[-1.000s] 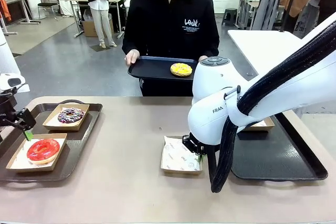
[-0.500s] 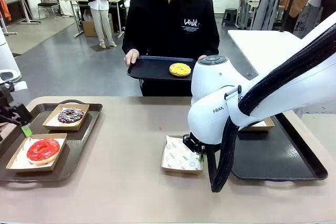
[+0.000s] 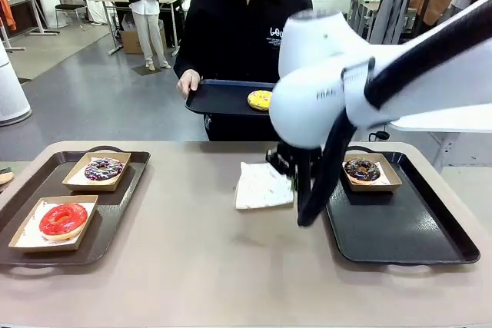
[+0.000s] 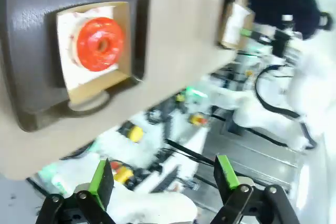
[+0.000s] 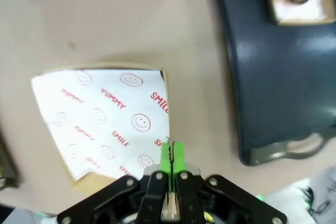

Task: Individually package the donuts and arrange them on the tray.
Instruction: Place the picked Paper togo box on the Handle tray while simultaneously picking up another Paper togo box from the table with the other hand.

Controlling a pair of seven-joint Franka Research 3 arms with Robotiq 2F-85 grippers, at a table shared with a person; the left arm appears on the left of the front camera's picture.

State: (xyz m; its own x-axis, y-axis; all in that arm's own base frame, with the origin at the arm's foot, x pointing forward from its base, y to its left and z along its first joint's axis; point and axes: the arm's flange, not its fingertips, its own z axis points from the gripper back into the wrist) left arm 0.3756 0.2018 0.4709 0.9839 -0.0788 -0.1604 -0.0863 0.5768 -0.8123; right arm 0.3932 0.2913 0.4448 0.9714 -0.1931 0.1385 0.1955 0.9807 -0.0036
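Even bright indoor light, soft shadows; motion blur in both wrist views.

Right arm reaches in from the right across the worktop middle, big white joint high in front view, wrist angled down. Right gripper (image 5: 170, 157) fingers pressed together, green pads meeting, pinching the edge of the paper-lined tray (image 5: 113, 124) and holding it tilted off the worktop (image 3: 192, 266). Left gripper (image 4: 163, 182) fingers spread wide, nothing between them, green pads apart, held off the worktop's near edge.
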